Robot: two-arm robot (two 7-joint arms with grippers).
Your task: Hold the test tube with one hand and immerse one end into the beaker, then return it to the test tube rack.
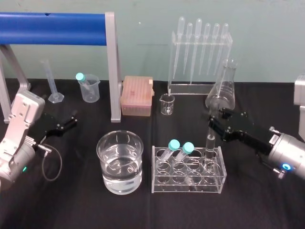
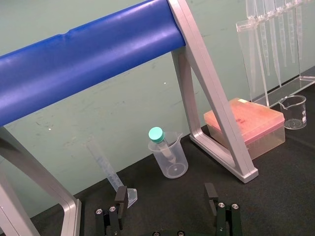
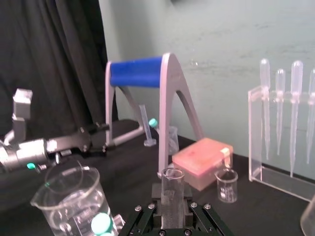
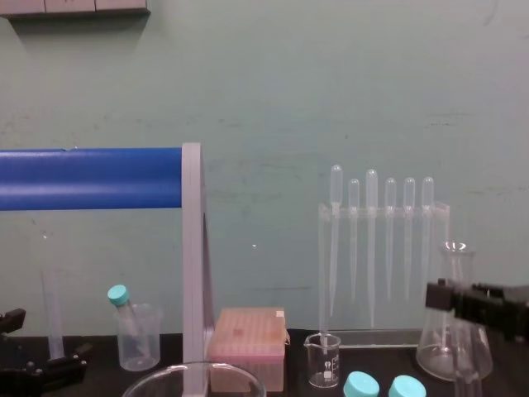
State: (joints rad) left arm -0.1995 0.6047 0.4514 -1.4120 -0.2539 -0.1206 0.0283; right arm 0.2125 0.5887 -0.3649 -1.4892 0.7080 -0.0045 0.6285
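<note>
right wrist view, lower centre: the right gripper (image 3: 172,204) is closed on the test tube (image 3: 172,181), one finger pressed to each side below the open mouth, and the tube is upright. the head view adds the seating: the same tube stands in the right rear hole of the clear rack (image 1: 188,186), lower centre-right of the frame, with the gripper reaching in from the right edge. two teal-capped tubes (image 1: 174,147) lean in the rack's holes to the left of it. the beaker (image 1: 102,157) sits at lower centre, just left of the rack and not touching it, about half full of clear liquid. left wrist view, bottom edge: the left gripper (image 2: 166,194) has its fingers spread wide apart above the black table (image 2: 275,196). the head view places this gripper at the left edge, well apart from the beaker. a small plastic beaker (image 2: 174,162) at mid-frame holds one leaning teal-capped tube.
</note>
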